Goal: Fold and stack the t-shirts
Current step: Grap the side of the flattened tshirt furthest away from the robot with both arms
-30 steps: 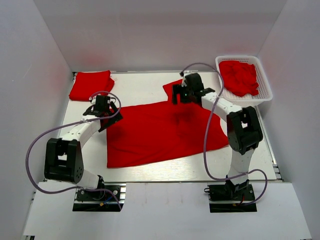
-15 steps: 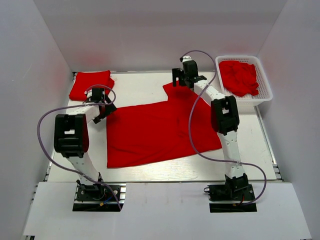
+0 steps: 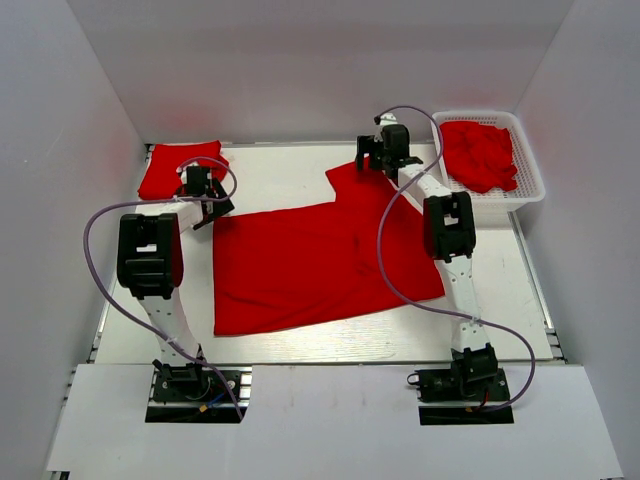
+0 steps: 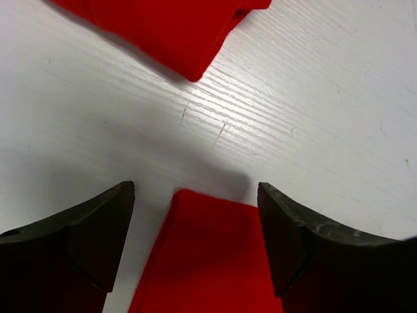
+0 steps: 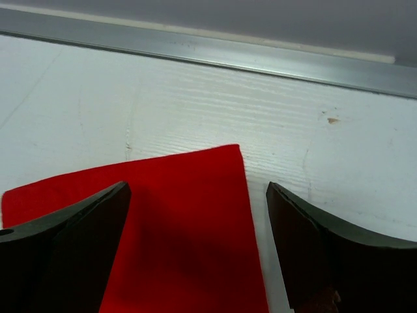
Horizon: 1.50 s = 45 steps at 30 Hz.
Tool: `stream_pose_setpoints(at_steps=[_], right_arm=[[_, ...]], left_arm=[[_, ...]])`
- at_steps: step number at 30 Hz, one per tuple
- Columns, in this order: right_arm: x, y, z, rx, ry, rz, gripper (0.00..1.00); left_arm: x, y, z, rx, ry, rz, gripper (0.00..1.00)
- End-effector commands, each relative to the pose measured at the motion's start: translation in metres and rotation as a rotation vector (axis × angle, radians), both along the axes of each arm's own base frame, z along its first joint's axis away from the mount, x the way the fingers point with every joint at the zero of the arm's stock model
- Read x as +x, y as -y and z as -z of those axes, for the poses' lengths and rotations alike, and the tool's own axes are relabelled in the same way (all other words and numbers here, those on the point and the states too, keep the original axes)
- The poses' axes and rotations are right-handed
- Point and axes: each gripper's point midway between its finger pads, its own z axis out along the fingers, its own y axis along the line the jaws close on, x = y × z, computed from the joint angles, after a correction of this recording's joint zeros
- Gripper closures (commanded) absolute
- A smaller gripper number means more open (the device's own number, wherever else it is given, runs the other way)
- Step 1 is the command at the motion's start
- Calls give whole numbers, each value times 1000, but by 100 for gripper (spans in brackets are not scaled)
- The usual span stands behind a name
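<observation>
Both my grippers stood wide open, empty: left gripper (image 4: 195, 225) over the spread t-shirt's (image 3: 320, 262) left hem corner, right gripper (image 5: 195, 228) over its right sleeve (image 5: 186, 195), both at the shirt's far edge.

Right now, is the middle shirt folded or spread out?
Spread out. The middle shirt lies flat on the table with one sleeve sticking out; the far-left shirt is folded small.

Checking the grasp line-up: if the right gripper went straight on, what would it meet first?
Likely the spread shirt's sleeve, which lies centred ahead of the open right gripper, with the table under it; how far off is unclear.
</observation>
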Motion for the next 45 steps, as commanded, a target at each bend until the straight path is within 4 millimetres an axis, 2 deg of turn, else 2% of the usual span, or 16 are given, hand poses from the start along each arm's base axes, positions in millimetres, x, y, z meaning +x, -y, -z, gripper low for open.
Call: stream_pose_setpoints(at_steps=[1,4,9,16,22,24,25,30,33,34,37,38,40,42,44,45], right_arm=[[8,-22,-30,55,72,-110,10],[-9,-30,-17,81,-14,-164,10],[-29,-37,-5,83,-110,-213,10],[-41,-21,11,48,-200,-163,13],[-58,-24,25,-21,-257,-179,51],[-57,-13,28,-108,-256,-119,56],[-61,-10,33,-137,-272,-111,56],[-69,-7,42,-226,-289,-74,84],[-67,-12,35,-267,-253,-105,100],[-70,-14,41,-272,-258,-114,100],[-61,-27,17,-239,-166,-142,100],[-52,-33,-16,-205,-88,-147,100],[-53,-36,-22,-176,-52,-163,100],[-50,-45,-71,-123,69,-189,100],[-61,-45,-82,-106,88,-209,100],[-59,-48,-111,-82,165,-214,100]], left_arm=[[-28,16,29,-38,-106,55,15],[-41,14,39,-39,-151,39,22],[-53,16,48,-47,-198,43,23],[-51,18,43,-55,-189,49,24],[-55,22,47,-80,-197,55,45],[-53,24,46,-88,-188,61,56],[-57,26,49,-97,-197,67,62],[-57,26,49,-97,-197,67,100],[-56,26,45,-97,-188,67,100],[-56,26,45,-97,-188,67,100],[-43,27,25,-91,-123,92,100],[-42,27,21,-85,-113,100,100],[-30,31,6,-99,-50,127,100],[-23,33,-14,-98,11,146,100],[-21,35,-22,-104,40,154,100],[-24,35,-27,-104,49,155,100]])
